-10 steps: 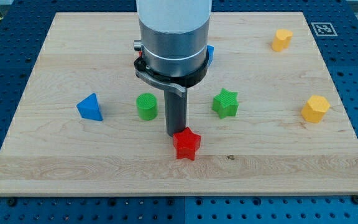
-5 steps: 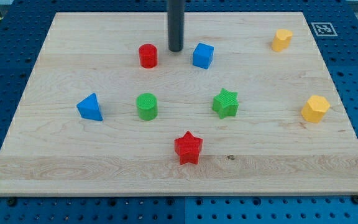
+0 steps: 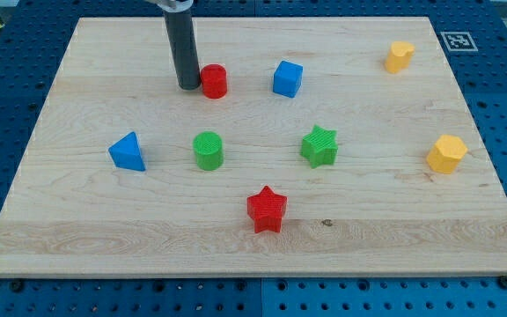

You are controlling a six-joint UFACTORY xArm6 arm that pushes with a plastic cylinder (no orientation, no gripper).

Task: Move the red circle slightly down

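The red circle point(image 3: 214, 81) stands on the wooden board point(image 3: 77, 220) in the upper middle. My tip point(image 3: 187, 86) is on the board just to the view's left of the red circle, close to it or touching it. A blue cube point(image 3: 287, 78) sits to the view's right of the red circle.
A green circle point(image 3: 208, 150) lies below the red circle. A blue triangle point(image 3: 128, 151) is at the left, a green star point(image 3: 319, 146) right of centre, a red star point(image 3: 266, 210) near the bottom. Two yellow blocks sit at the right, one at the top point(image 3: 400, 55) and one lower point(image 3: 447, 154).
My rod moved from between the red circle and blue cube to the red circle's left side. The red circle shifted slightly right. Earlier the rod stood by the red star.
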